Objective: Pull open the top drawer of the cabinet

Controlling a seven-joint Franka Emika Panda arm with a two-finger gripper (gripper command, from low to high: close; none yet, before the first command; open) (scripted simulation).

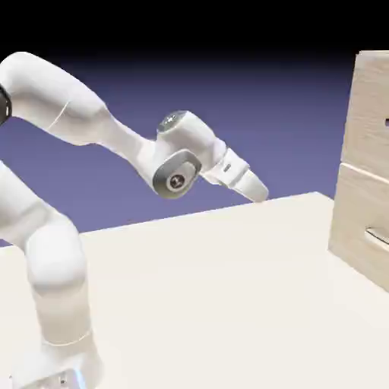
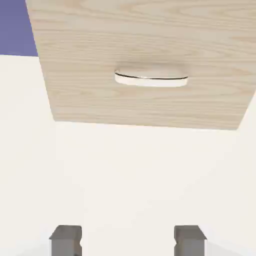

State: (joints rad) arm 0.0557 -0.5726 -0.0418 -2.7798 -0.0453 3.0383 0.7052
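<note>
The cabinet [image 1: 365, 175] stands at the exterior view's right edge, light wood grain, cut off by the frame. Its top drawer [image 1: 372, 110] sits flush and closed above a seam, its handle showing only as a dark sliver at the frame edge. My gripper [image 1: 259, 193] hangs in the air well to the left of the cabinet, tilted down toward it and touching nothing. In the hand view the two grey fingertips [image 2: 65, 240] stand wide apart, so my gripper [image 2: 127, 241] is open and empty. Ahead is the cabinet front [image 2: 100, 55] with a silver bar handle [image 2: 151, 79], its bottom edge on the table.
The lower drawer [image 1: 361, 228] carries its own silver handle [image 1: 377, 238]. The pale table [image 1: 213, 296] stretches between my base and the cabinet. My arm's elbow [image 1: 176, 173] sits high at the frame's left edge.
</note>
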